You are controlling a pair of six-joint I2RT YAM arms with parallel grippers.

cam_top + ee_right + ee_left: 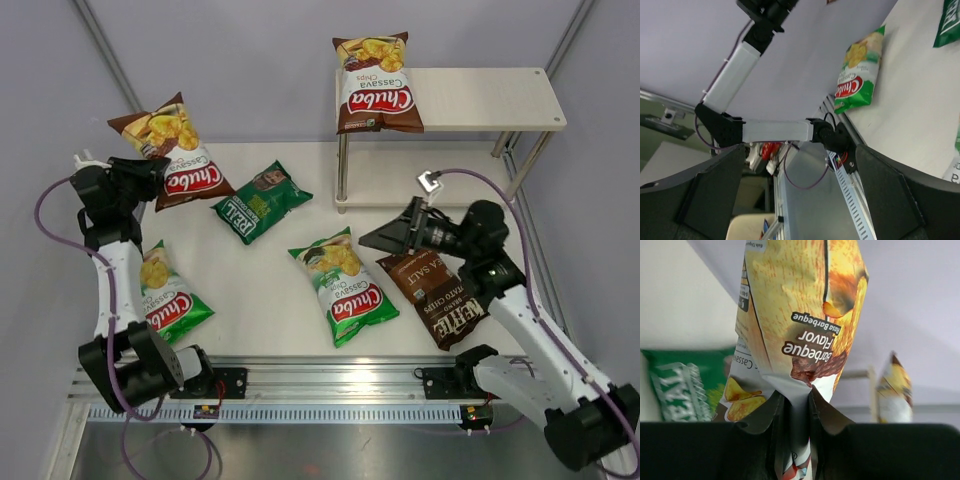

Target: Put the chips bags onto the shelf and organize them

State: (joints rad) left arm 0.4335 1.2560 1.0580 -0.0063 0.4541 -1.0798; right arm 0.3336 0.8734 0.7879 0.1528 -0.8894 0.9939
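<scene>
The left gripper (156,180) is clamped on the edge of a glossy brown "Chuba Cassava" barbecue chips bag (172,145). The bag juts out ahead of the fingers, lifted off the white table (250,290). In the left wrist view the foil is pinched and crumpled between the two pads, a narrow bite close to the rim. The right gripper (392,236) is empty with its jaws spread wide. It hovers just beside the top end of a dark-brown "Kettle" bag (445,300).

The small two-tier shelf with cream-white boards and thin silver legs (500,100) stands well apart from the left gripper, off to its right. A second brown Chuba bag (377,85) lies on the end of the top board nearest that gripper. Between the tool and the shelf lies a dark-green "REAL" bag (262,200), and a light-green Chuba bag (343,287) lies further right. Another light-green one (165,297) rests beside the left forearm, behind the gripper.

The step in hand looks like passing the held bag to the right gripper. With so small a pinch the bag may swing or slip, so a slow, level sweep seems wise. It should travel high enough to clear the REAL bag and meet the open right gripper in front of the shelf. Best let go only once the right gripper holds it.
</scene>
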